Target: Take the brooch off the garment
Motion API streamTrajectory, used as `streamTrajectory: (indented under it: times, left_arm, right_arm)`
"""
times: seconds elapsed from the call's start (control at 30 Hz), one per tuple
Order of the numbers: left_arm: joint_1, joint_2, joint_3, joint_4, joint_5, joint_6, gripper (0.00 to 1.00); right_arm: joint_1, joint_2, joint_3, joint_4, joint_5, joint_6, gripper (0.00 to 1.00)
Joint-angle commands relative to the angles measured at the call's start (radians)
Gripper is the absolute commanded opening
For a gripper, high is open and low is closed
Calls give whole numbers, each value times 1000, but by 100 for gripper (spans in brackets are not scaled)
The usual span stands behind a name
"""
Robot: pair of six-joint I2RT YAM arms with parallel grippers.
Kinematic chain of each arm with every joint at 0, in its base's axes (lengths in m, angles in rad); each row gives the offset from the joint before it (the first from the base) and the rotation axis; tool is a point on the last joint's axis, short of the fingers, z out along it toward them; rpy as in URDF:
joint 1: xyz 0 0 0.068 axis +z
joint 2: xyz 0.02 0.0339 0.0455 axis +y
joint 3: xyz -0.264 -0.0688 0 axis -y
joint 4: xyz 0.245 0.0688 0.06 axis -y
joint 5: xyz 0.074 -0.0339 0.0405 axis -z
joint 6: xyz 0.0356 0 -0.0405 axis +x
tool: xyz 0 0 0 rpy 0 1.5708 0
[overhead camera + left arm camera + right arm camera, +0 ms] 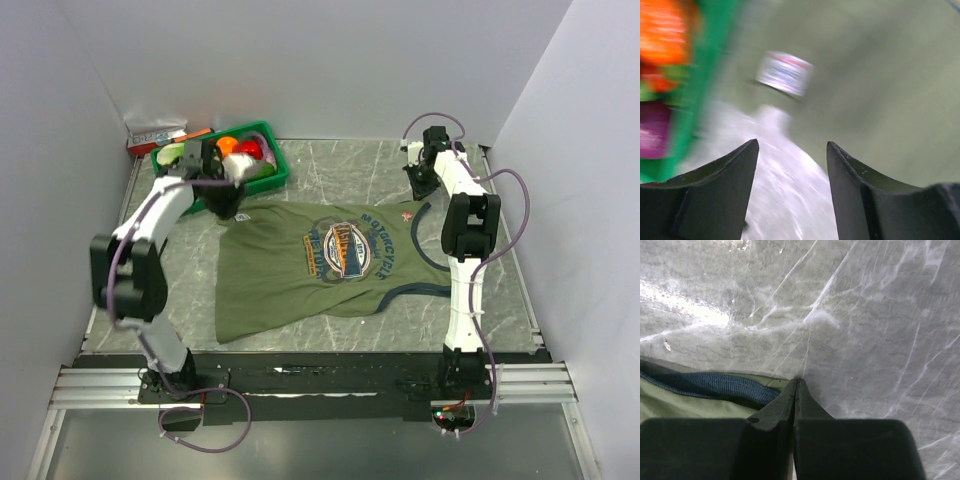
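From where I stand, the only writing I can nearly read is on the tank top [290,290]. An arc of dark blue letters curves over the orange-and-blue oval picture [345,248], but it is too small to spell out. The white label [785,73] carries lines of red and blue print, blurred past reading in the left wrist view. A red-and-white box [158,135] by the far wall has print on it that I cannot make out either.

The brooch [407,216] is a tiny pinkish-red speck at the far right corner of the shirt, by the shoulder where the navy trim [715,385] loops out. It is much smaller than the oval picture, and its shape is too small to tell.

The olive shirt lies flat and spread on the grey marbled table [340,165].

The right gripper [417,188] is just beyond the brooch. Its fingers are pressed tight together, tips on the cloth at the shirt's far right corner. The corner of the cloth runs in between them.

The left gripper [792,145] hangs over the shirt's far left edge, next to the green bin [283,168]. Its jaws stand well apart with nothing in them, and the label lies just ahead.
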State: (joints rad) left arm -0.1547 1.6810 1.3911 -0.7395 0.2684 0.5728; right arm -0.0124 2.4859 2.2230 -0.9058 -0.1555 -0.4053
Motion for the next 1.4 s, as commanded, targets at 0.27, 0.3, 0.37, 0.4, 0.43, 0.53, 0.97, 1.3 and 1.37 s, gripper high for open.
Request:
streamTrajectory:
  times: [0.27,0.3,0.37,0.4,0.43,0.53,0.97,1.3,1.37]
  left_arm:
    - [78,422,277,130,-161,-208,52]
    - [80,428,263,138,-167,-199,52]
    - [78,459,266,140,-186,-194,52]
    - [80,470,273,135,-193,-192,51]
    - [80,477,273,137,-216,-192,52]
    - [80,516,263,146,-253,-183,49]
    - [80,269,474,-119,-40,-114,1]
    - [80,101,321,-155,67,-27,1]
    - [80,118,315,-179,86,-30,1]
  right_arm:
    - [2,-137,-55,-39,-35,5,0]
    - [2,-145,-62,-41,-35,5,0]
    - [0,-157,-83,-45,-35,6,0]
    - [0,-163,-89,-44,-35,6,0]
    - [0,-165,-97,-45,-33,6,0]
    - [0,-171,-105,-45,-30,13,0]
    - [-99,-390,-82,4,-78,26,0]
    - [-124,-431,-312,25,-147,94,48]
    - [-117,-388,-325,33,-165,94,49]
